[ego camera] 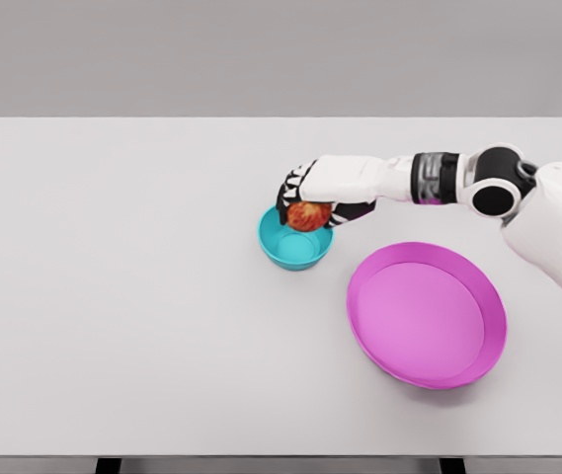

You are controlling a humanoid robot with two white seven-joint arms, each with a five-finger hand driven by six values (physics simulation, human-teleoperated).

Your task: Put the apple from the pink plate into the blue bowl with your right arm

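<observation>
Head view: the right hand (312,196) curls its fingers around the apple (307,216), hiding the fruit's top, and holds it over the blue bowl (294,247); whether the apple touches the bowl cannot be told. The pink plate (427,314) lies at the bowl's four o'clock on the white table (113,296). No writing is legible anywhere.

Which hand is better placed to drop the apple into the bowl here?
Right. The right hand already holds the apple directly over the blue bowl; the left arm is out of view.
</observation>
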